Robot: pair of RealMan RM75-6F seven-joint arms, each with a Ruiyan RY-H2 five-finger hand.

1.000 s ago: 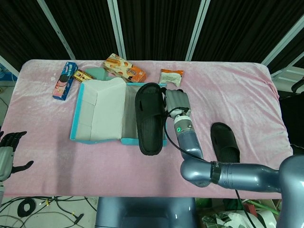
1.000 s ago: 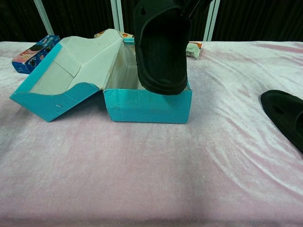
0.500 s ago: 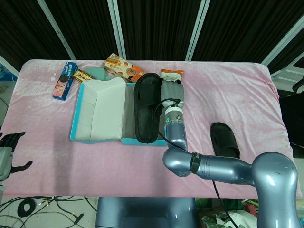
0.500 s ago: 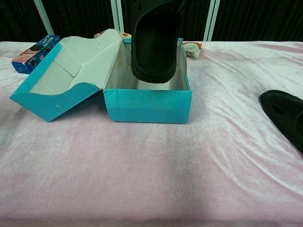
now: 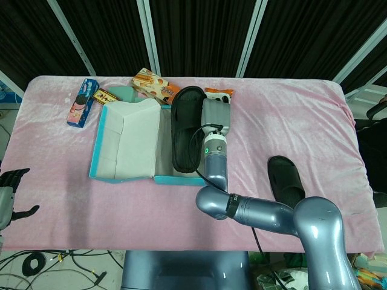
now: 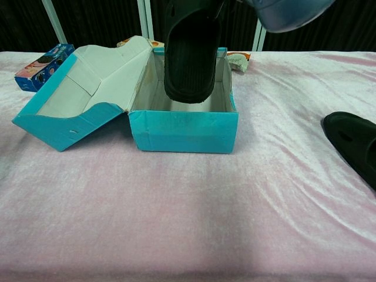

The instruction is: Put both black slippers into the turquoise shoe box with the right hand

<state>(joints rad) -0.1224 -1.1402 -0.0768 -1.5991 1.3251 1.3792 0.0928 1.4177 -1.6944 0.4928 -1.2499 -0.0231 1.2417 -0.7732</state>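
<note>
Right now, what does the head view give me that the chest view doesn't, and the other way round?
Only the head view shows the right hand holding the first slipper along its right edge, the left hand idle off the table's left edge, and most of the second slipper. Only the chest view shows height: the held slipper's sole faces the camera with its lower end still just above the rim of the turquoise shoe box, not lying flat inside. Both show the open box with its lid folded left, and the second slipper still on the cloth at right.
</note>
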